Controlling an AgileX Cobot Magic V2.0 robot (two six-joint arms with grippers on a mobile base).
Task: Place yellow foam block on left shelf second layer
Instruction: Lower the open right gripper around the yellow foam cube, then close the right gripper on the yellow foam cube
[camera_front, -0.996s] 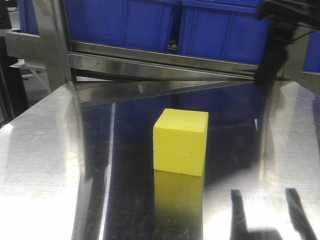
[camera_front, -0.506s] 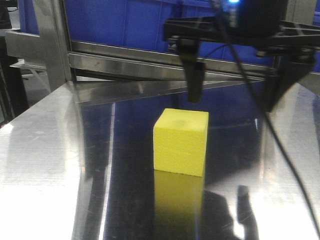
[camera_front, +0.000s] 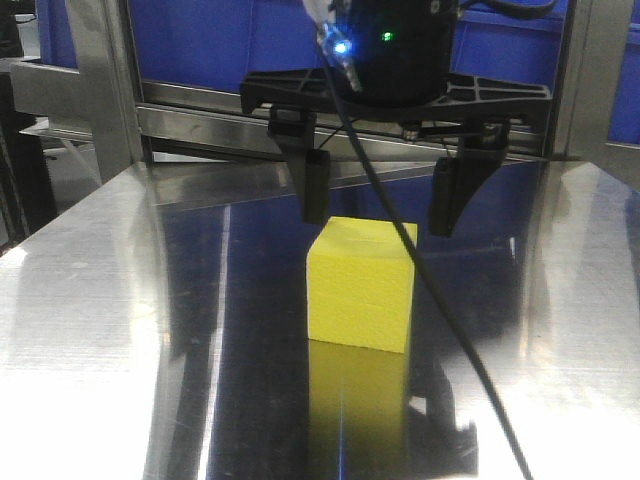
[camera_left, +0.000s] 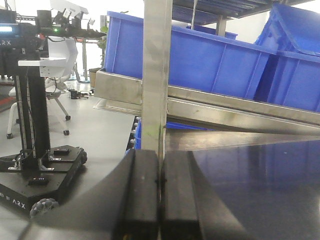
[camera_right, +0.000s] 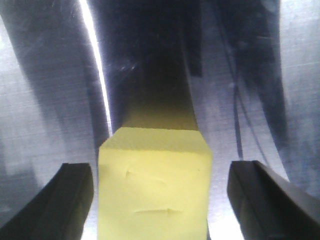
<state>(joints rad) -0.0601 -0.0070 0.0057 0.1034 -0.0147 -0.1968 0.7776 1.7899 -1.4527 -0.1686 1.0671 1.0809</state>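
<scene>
The only legible writing is "ARX", white on the base of a black stand (camera_left: 42, 172) at the far left of the left wrist view; no other view shows it. The yellow foam block (camera_front: 361, 286) sits flat on the steel table (camera_front: 80, 300), near its middle. It is close to a cube with no clear long axis, and is turned slightly with one flat side almost squarely facing the front camera. The right gripper (camera_front: 380, 220) hangs over it, spread wider than the block and holding nothing, one finger off each side of its top. The right wrist view shows the creased top face and the gaps on both sides. The left gripper (camera_left: 160, 200) has its fingers pressed together on nothing, before a steel post (camera_left: 157, 75) and blue bins (camera_left: 210, 65).
</scene>
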